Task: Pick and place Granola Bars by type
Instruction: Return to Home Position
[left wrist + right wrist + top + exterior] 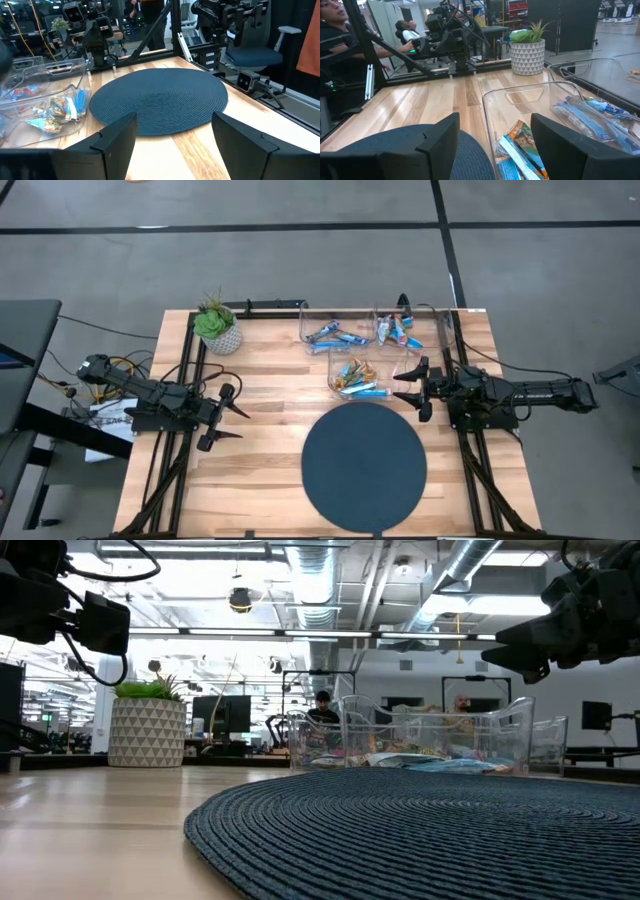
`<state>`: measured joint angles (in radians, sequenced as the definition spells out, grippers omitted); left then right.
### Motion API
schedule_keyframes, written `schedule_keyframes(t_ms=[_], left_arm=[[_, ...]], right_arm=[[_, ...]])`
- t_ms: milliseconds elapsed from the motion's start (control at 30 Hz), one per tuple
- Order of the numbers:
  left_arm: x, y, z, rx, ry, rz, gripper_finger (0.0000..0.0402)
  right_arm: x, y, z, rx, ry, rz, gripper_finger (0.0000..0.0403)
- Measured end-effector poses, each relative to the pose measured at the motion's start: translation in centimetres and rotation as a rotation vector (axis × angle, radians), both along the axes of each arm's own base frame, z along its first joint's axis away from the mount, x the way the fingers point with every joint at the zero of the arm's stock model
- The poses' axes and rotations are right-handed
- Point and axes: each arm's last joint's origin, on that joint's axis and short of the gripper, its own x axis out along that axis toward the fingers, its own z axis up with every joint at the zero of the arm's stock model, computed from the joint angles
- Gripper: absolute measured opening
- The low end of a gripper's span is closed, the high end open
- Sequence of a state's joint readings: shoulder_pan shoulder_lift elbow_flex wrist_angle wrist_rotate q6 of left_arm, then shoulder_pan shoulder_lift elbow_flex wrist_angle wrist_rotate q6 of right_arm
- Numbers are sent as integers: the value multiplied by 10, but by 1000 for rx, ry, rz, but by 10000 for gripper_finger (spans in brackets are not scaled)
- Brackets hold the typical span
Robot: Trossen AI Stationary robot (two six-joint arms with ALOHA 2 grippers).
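The right tool (398, 386) hovers over the right side of the pale wooden counter (270, 480). Its two dark fingers are spread wide and there is nothing between them. The fingertips point toward the middle of the counter and sit just beside the right wall of the nearest clear plastic bin (335, 360).

In that bin lies a loose heap of small, thin brown and gold-orange wrapped bars (355, 373), with some light blue showing among them. From the right wrist camera these bars appear close ahead of the fingers, behind the bin's clear wall.

Two more clear bins stand side by side along the counter's far edge. The far left clear bin (310, 315) holds shiny light-blue wrapped bars (330, 333). The far right clear bin (435, 320) holds blue-white-red wrapped bars (395, 332) and is near the right tool, just past it toward the far edge.

The left tool (238, 425) waits over the counter's left side, its fingers also wide apart and empty. It is well apart from all three bins and the bars in them.

A dark blue round woven mat (365, 465) lies at the front, its far rim just beside the nearest bin. A green plant in a white patterned pot (218, 330) stands at the far left, near the far left clear bin.
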<state>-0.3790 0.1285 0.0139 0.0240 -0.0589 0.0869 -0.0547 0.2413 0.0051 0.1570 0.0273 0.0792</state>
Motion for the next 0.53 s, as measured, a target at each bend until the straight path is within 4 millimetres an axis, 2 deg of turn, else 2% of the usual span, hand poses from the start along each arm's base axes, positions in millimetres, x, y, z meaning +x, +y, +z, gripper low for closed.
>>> schedule_keyframes(t_ms=[533], left_arm=[[0,0,0,0,0,0,251]], right_arm=[[0,0,0,0,0,0,240]])
